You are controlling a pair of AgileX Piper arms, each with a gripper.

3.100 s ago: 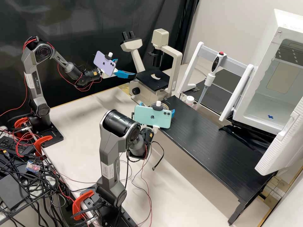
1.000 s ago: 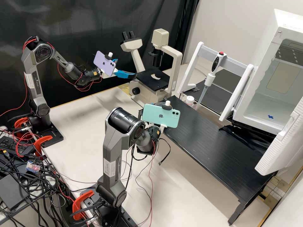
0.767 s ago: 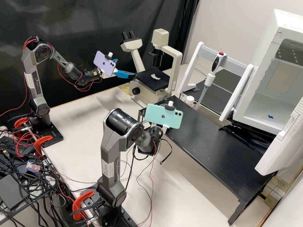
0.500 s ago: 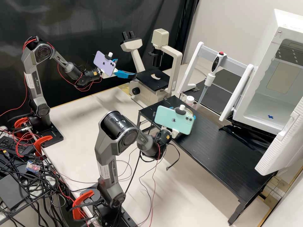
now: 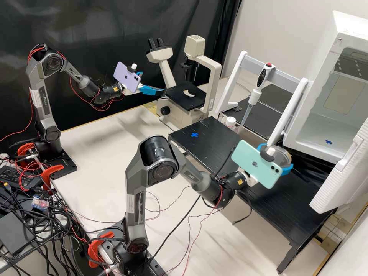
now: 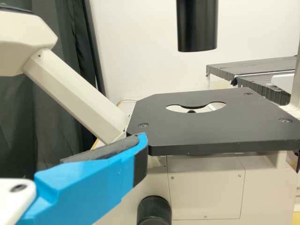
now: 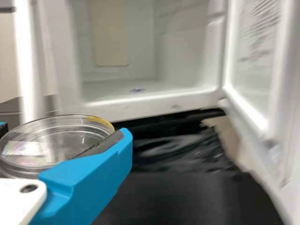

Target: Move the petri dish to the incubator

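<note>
In the high view my right gripper (image 5: 278,156) is shut on the clear petri dish (image 5: 284,155), above the right part of the black bench and in front of the open incubator (image 5: 311,147). In the right wrist view the dish (image 7: 58,140) sits level between the fingers of my right gripper (image 7: 64,131), outside the incubator (image 7: 154,108). My left gripper (image 5: 150,82) stands open beside the microscope stage in the high view, holding nothing. One blue finger of the left gripper (image 6: 93,180) shows in the left wrist view, near the stage's edge.
The microscope (image 5: 186,97) stands at the back. A pipette (image 5: 255,92) hangs on a white-framed rack behind the black bench (image 5: 207,149). The incubator door (image 5: 343,172) is swung wide at the right. Blue crosses mark the bench (image 5: 194,135) and incubator floor (image 5: 328,142).
My right gripper has carried the dish rightward from the bench's left end towards the incubator, uncovering the bench's blue cross. The left arm has kept still.
</note>
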